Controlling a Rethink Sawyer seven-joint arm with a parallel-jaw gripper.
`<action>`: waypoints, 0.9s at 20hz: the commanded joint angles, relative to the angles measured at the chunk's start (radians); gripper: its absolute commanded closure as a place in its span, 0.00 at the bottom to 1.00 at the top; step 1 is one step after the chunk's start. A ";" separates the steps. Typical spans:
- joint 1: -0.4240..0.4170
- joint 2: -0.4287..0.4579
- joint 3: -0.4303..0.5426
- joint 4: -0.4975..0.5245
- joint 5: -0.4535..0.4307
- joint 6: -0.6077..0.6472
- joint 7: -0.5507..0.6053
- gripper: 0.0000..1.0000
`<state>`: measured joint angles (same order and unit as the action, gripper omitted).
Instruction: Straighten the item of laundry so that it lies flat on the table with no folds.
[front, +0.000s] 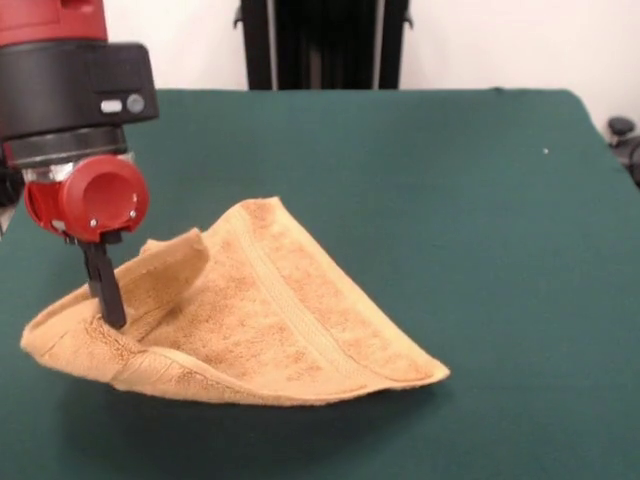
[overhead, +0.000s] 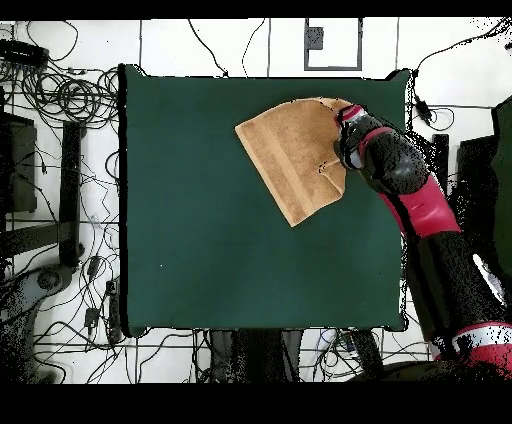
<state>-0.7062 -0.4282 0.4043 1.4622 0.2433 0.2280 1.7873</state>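
The orange-tan towel (front: 270, 320) lies on the green table (front: 470, 220), towards the left in the front view. It is folded into a rough triangle, and a woven band (front: 300, 300) runs across its upper layer. Its left end is bunched and stands up in a raised fold. My gripper (front: 113, 315) points down at a slant into that fold, with its black fingers together on the cloth. In the overhead view the towel (overhead: 285, 160) lies near the table's (overhead: 200, 250) top right corner. There the red and black arm (overhead: 400, 185) covers the towel's right end and hides the fingertips.
The towel is close to the table's edge (overhead: 404, 150) on the arm's side. Green cloth stretches wide on the other side. A black stand (front: 320, 45) rises behind the table's far edge. Cables (overhead: 60, 100) lie on the floor around the table.
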 joint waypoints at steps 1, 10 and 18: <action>-0.013 0.124 0.194 0.080 -0.096 -0.068 0.036 1.00; -0.046 0.196 0.264 -0.005 -0.210 -0.111 0.018 1.00; -0.054 0.212 0.291 -0.048 -0.281 -0.119 0.025 1.00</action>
<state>-0.7880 -0.2328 0.5886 1.4421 0.0225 0.1411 1.7873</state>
